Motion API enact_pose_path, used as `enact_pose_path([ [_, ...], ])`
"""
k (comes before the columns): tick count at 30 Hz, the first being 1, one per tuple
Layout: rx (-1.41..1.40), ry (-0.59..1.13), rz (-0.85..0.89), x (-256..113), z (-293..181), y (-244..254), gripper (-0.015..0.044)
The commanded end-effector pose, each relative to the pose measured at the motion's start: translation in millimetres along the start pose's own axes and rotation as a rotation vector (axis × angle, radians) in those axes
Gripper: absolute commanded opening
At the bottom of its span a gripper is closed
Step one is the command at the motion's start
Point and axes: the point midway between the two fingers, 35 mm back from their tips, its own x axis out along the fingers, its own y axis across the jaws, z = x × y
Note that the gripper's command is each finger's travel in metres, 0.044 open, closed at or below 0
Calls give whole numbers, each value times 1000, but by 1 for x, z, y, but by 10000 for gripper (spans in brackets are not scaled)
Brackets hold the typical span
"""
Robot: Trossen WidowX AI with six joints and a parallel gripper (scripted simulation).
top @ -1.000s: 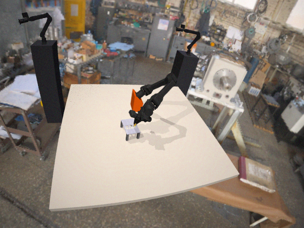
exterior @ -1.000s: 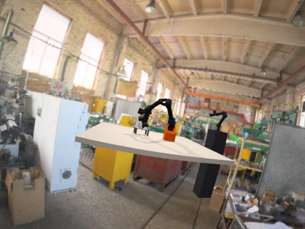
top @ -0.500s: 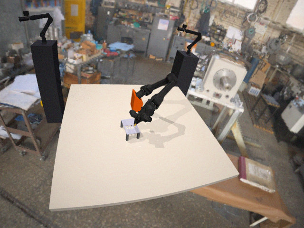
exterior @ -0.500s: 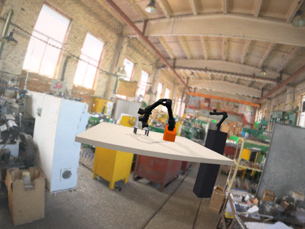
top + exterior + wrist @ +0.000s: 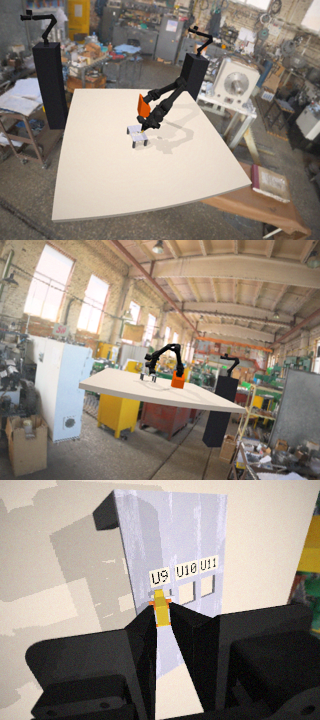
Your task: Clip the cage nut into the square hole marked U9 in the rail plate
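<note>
Wrist view: yellow cage nut (image 5: 142, 131) (image 5: 161, 611) pinched in nearly closed jaws (image 5: 143, 128) (image 5: 149, 374), at the U9 hole of the rail plate (image 5: 134, 129) (image 5: 172, 535) — inward from all table (image 5: 103, 180) (image 5: 124, 384) edges. Probably light, springy; best squeezed by both wings — gently.

"What can you read down there?"

"Three small cream rectangular labels with black print, all stuck on the pale lavender rail plate (image 5: 134, 128) (image 5: 175, 525): U9 (image 5: 160, 576), U10 (image 5: 186, 569) and U11 (image 5: 208, 563), each beside a square hole."

"And further off?"

"A pale grey-green rectangular sign (image 5: 60, 329) with red characters, above the tall white cabinet (image 5: 68, 384). They look like SW, though the last is unclear."
</note>
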Motion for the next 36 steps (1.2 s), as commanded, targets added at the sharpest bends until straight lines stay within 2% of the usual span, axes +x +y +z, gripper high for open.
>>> enact_pose_path([
  [1, 3, 3, -9, 0, -1, 1, 28],
  [36, 2, 3, 68, 1, 0, -2, 28],
])
